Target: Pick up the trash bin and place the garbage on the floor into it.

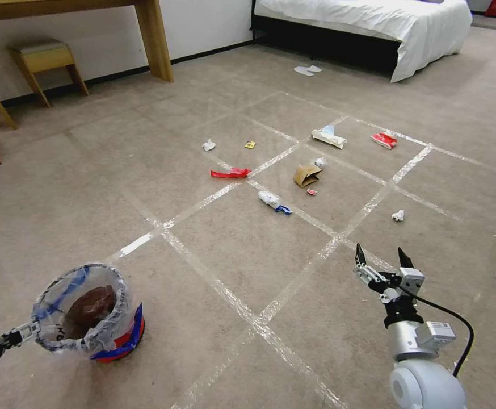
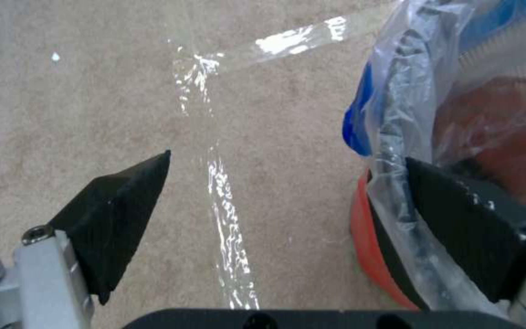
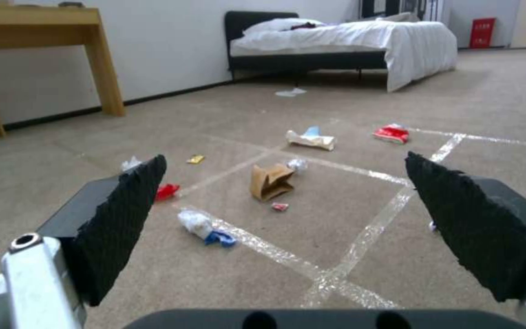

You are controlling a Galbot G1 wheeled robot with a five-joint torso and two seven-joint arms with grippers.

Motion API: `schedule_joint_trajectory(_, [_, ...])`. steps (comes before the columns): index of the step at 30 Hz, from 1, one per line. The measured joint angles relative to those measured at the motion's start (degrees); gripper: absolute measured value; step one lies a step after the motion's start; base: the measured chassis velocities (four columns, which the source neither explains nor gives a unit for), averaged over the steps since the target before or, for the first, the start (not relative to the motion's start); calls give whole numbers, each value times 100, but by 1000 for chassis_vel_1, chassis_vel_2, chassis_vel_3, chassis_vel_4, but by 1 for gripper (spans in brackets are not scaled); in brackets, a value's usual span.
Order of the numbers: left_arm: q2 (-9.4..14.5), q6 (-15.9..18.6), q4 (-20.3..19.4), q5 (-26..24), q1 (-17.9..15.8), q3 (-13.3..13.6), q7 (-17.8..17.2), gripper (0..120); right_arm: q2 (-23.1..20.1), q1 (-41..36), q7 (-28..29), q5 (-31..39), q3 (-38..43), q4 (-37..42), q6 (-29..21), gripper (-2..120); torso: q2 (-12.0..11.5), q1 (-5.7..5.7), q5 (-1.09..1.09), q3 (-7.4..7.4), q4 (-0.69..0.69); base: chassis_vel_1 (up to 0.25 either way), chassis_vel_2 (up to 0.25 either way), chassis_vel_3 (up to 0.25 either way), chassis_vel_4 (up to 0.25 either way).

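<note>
1. Red plastic forms the small round trash bin (image 1: 92,318), lined with a crinkly clear bag bearing blue markings; it stands on the beige carpet (image 1: 89,187) at the near left of the floor, beside a clear tape line (image 1: 202,267).
2. Left gripper (image 1: 25,329) sits at the bin's rim on its left side; in the left wrist view its fingers are spread wide apart, one black pad (image 2: 470,219) lying against the bag-covered wall of the bin (image 2: 372,237), the other (image 2: 114,214) over bare carpet (not clamped on anything).
3. Right gripper (image 1: 381,255) hangs above the near right of the floor, fingers apart and holding nothing, pointing toward the litter.
4. Garbage lies scattered around the taped grid at mid-floor: a folded brown paper bag (image 1: 306,175) near the grid's centre, a red wrapper strip (image 1: 230,173) to its left, and a crumpled white tissue with a blue piece (image 1: 273,201) on a tape line nearer the robot.
5. Farther away lie a white packet (image 1: 328,137), a red-and-white packet (image 1: 384,140), a tiny yellow wrapper (image 1: 250,145) and a white tissue ball (image 1: 209,145); another white scrap (image 1: 398,215) lies toward the right.
6. Background: a white-covered bed (image 1: 373,23) at the far edge of the floor, a wooden table leg (image 1: 154,40) and a wooden stool (image 1: 46,59) by the wall.
</note>
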Motion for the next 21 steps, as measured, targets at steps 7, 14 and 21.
schedule_joint_trajectory(7, [-58, -38, -341, 73, 128, -84, 54, 100, 2, -11, -1, -9, -6, 20, 9, 100, 0, 0, 1, 0, 0, 0, 0, 0, 0])
schedule_joint_trajectory(14, [-121, -39, -699, 102, 249, -123, 57, 100, -19, -49, -9, -5, -1, 62, 25, 100, 0, 0, 1, -1, 0, 0, 0, 0, 0])
schedule_joint_trajectory(21, [-178, -7, -737, 93, 202, -65, 48, 100, -86, -86, -9, 66, 24, 155, 29, 100, 0, 0, 1, -1, 0, 0, 0, 0, 0])
